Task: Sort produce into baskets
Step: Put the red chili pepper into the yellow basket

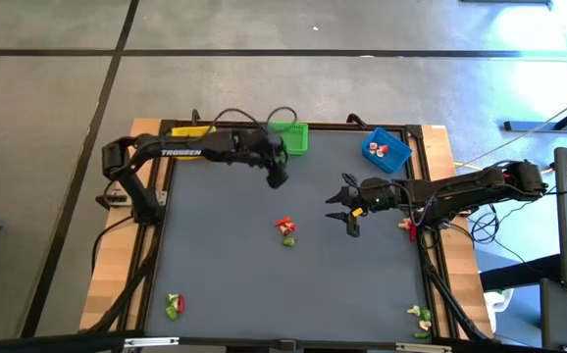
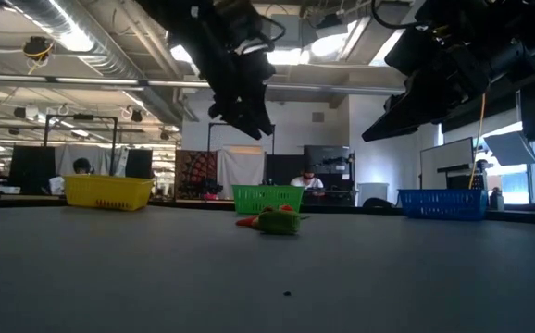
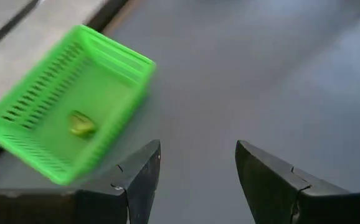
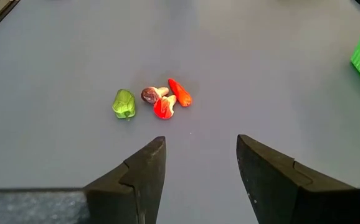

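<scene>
Two dark arms reached in over the grey table (image 1: pixel 264 284), the biggest thing in front of me, with three mesh baskets lined along its far edge. The yellow basket (image 1: pixel 189 130) sat far left, largely under the left arm; the green basket (image 1: pixel 291 136) stood at the far middle, and the blue basket (image 1: pixel 386 150) at the far right held a few red and pale pieces.

The left gripper (image 1: pixel 277 176) hung just near of the green basket, its fingers spread wide with nothing between them. One green piece (image 3: pixel 81 124) lay inside that basket, and I judged the arm was heading to the middle cluster for the next pick.

The right gripper (image 1: pixel 349 208) hovered right of centre, fingers apart and empty, facing the small cluster (image 1: pixel 284 230) in the middle of the table, likely waiting its turn. Its wrist view showed a green pepper (image 4: pixel 124 103), a brown-capped mushroom (image 4: pixel 151 94) and two red pieces (image 4: pixel 172 99) lying close together, some touching.

Loose produce waited elsewhere: a green and red bunch (image 1: pixel 173 305) near left, pale and green bits (image 1: pixel 421 316) near right, and a few pieces (image 1: pixel 407 226) by the right edge beneath the right arm. Much sorting looked undone.
</scene>
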Tool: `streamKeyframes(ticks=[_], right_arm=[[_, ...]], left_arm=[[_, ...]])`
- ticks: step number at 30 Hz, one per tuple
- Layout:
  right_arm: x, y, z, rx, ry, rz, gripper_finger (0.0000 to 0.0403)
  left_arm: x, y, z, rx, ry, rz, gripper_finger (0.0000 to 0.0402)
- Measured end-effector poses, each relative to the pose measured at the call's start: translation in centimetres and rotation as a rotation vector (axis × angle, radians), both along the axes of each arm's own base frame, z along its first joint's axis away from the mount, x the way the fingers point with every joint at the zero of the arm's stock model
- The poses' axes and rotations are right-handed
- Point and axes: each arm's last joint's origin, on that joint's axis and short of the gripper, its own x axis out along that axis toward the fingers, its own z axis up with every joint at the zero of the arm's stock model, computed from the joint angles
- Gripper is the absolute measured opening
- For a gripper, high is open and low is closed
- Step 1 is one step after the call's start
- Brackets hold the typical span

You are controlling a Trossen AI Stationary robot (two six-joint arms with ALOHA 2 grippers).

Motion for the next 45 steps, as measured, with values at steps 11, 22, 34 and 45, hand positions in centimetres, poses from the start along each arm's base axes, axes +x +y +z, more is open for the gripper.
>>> streamKeyframes(ticks=[11, 22, 34, 45], right_arm=[[0.0, 0.0, 0.0, 0.005, -0.001, -0.003, 0.0197], [0.0, 0.0, 0.1, 0.007, -0.006, -0.003, 0.0197], [0.0, 0.0, 0.1, 0.007, -0.008, -0.003, 0.0197], [0.0, 0.0, 0.1, 0.007, -0.009, -0.003, 0.0197]], left_arm=[[1.1, -6.6, -1.0, -0.066, 0.057, -0.12, 0.0205], [2.2, -10.5, -3.4, -0.091, 0.132, -0.188, 0.0187], [3.4, -12.0, -8.4, -0.119, 0.265, -0.192, 0.0165], [3.8, -12.0, -10.8, -0.136, 0.31, -0.161, 0.0146]])
